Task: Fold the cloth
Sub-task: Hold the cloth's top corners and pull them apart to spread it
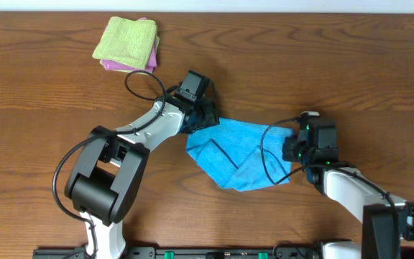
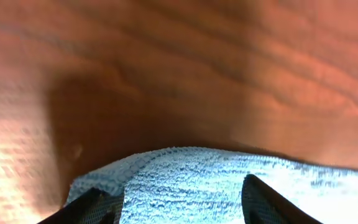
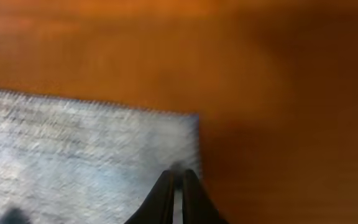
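My left claw stands spread, fingers apart over the cloth; my right claw clamps tight on one corner.

**Quick texture rundown of this setup**

The cloth is sky-blue terry. Up close it's nubbly little loops, totally matt. The table is brown wood grain, smooth with a slight sheen. The lime-green cloth and the pink cloth under it look like soft, matt fabric. The left arm has a smooth, glossy white plastic shell, plus black plastic housings.
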{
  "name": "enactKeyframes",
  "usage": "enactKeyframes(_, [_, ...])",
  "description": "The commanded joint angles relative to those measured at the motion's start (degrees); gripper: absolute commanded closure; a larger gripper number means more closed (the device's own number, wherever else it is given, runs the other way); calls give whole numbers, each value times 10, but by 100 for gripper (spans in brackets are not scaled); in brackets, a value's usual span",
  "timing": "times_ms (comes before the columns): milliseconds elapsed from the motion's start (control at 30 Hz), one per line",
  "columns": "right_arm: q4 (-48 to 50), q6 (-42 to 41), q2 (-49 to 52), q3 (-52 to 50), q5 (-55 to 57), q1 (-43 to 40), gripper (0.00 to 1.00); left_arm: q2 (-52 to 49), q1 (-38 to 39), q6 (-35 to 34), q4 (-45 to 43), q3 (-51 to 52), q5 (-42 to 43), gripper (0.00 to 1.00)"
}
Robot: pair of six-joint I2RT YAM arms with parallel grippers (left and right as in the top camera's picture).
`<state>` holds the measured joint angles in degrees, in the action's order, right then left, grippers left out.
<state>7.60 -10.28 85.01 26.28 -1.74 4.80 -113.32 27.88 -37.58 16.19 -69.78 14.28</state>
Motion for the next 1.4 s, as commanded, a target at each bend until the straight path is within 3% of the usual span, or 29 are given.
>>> enactKeyframes(0, [40,-3,4,-1,69,5,98,-19,-2,-32,-20,3,-58,38])
enactKeyframes(233, [92,-1,4,0,64,5,99,-19,1,-62,-64,3,-56,38])
enactKeyframes(500, [-79,-153,-14,40,-79,5,98,-19,1,-51,-40,3,-53,37])
enactKeyframes(633, [-115,-176,-13,51,-114,10,99,-19,1,-44,-40,3,-54,38])
enactKeyframes(933, [-30,-172,94,51,-34,57,99,-19,1,-44,-44,3,-59,37])
enactKeyframes(1200, [37,-144,168,68,20,41,99,-19,1,-44,-56,3,-61,37])
enactKeyframes(1367, [54,-117,188,77,33,19,99,-25,1,-79,-85,3,-137,41])
